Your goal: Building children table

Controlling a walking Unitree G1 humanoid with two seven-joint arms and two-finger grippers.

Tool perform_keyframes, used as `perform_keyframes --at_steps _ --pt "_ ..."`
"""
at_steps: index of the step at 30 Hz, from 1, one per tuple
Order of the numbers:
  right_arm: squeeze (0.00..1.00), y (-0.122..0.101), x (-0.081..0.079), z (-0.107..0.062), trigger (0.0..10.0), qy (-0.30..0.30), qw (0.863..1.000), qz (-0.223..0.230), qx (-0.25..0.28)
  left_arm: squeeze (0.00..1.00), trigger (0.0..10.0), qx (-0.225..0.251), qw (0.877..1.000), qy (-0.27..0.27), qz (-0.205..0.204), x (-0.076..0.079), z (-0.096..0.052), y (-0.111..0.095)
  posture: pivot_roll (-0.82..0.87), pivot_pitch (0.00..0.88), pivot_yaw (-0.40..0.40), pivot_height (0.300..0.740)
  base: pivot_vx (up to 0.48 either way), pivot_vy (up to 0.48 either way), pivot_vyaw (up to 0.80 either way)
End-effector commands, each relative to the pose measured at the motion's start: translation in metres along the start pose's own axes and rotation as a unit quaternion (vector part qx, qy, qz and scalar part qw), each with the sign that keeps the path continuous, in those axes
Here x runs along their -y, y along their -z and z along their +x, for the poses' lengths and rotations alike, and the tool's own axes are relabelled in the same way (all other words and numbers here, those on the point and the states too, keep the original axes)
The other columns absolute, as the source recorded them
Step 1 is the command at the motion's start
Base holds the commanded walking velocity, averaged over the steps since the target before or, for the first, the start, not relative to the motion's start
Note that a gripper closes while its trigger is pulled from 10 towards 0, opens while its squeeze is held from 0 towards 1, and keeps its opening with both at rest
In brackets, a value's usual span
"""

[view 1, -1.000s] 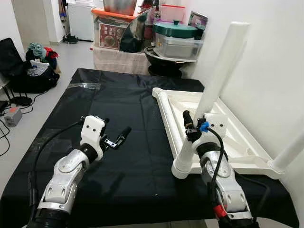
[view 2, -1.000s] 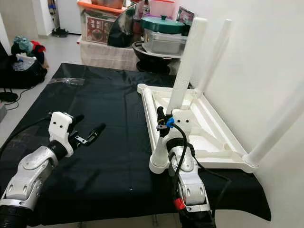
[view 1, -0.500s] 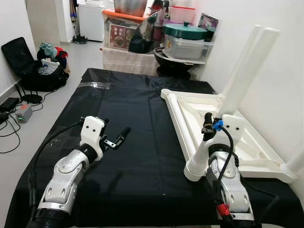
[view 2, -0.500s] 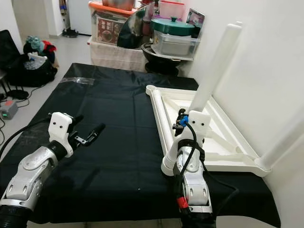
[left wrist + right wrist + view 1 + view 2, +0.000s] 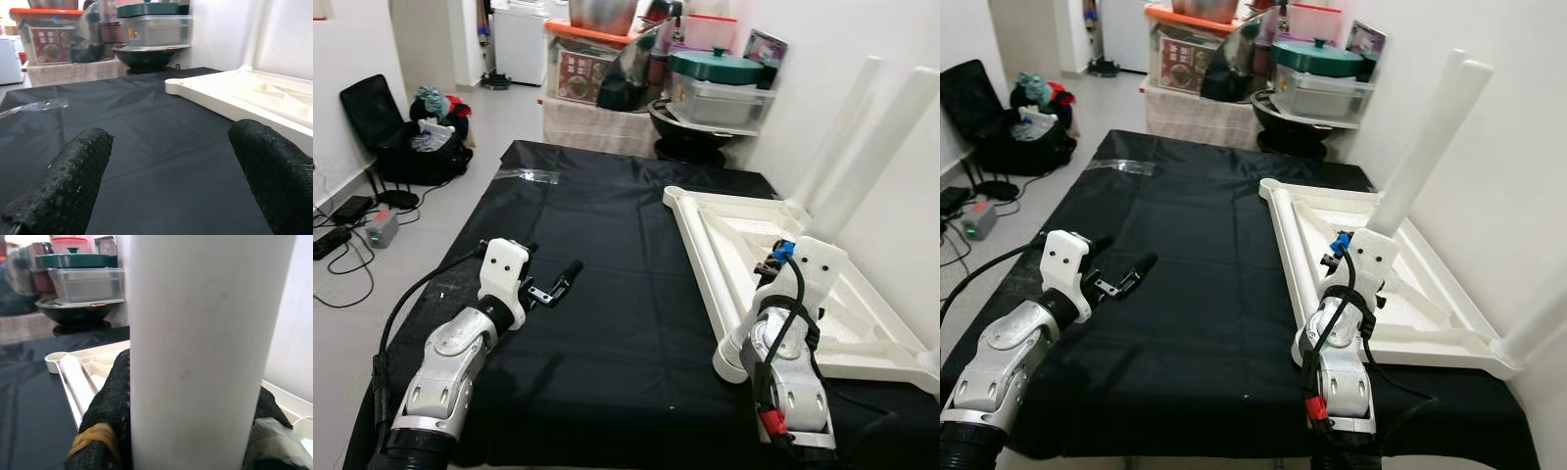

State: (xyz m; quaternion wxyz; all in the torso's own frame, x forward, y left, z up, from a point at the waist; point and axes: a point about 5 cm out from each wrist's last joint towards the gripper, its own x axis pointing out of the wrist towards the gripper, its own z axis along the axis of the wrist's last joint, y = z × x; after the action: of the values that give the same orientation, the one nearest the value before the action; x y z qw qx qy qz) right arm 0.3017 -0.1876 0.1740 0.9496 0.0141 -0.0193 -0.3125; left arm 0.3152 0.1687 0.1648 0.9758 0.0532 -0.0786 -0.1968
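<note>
Inside right tool (image 5: 190, 431): white table leg (image 5: 205, 347), upright.

One white tabletop (image 5: 862, 323) lies upside down at three o'clock on one black cloth (image 5: 607, 264). Four white legs show: one (image 5: 1430, 137) upright in the right gripper (image 5: 190, 440), one (image 5: 837, 137) standing beyond it, one standing at the tabletop's near right corner, one (image 5: 705, 264) lying flat along the tabletop's edge. Two grippers count: that one and the left gripper (image 5: 553, 284) at nine o'clock.
</note>
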Motion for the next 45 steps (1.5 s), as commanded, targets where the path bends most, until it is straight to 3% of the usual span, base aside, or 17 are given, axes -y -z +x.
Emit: perform_keyframes --at_steps 1,11,25,34,45 --pt "0.00 0.052 0.038 0.003 10.0 0.087 0.985 -0.094 -0.112 0.00 10.0 -0.002 1.000 0.005 -0.003 0.004 0.002 0.003 0.07 0.000 -0.132 0.740 0.000 0.000 0.00" --pt "0.00 0.048 0.033 0.002 10.0 0.084 0.986 -0.091 -0.108 0.00 10.0 -0.001 1.000 0.005 -0.003 0.004 0.002 0.004 0.07 0.000 -0.131 0.740 0.000 0.000 0.00" --pt "0.00 0.054 0.048 -0.002 10.0 0.126 0.979 -0.051 -0.150 0.00 10.0 -0.002 1.000 0.006 -0.002 0.004 0.002 0.004 0.05 0.000 -0.123 0.740 0.000 0.000 0.00" --pt "0.00 0.054 0.049 -0.004 10.0 0.138 0.978 -0.050 -0.150 0.00 10.0 -0.002 1.000 0.007 -0.002 0.003 0.003 0.004 0.05 0.000 -0.119 0.740 0.000 0.000 0.00" --pt "0.00 0.044 0.045 -0.007 10.0 0.081 0.991 0.001 -0.103 0.00 10.0 -0.003 1.000 0.009 -0.002 0.004 0.004 0.005 0.05 0.000 -0.115 0.740 0.000 0.000 0.00"
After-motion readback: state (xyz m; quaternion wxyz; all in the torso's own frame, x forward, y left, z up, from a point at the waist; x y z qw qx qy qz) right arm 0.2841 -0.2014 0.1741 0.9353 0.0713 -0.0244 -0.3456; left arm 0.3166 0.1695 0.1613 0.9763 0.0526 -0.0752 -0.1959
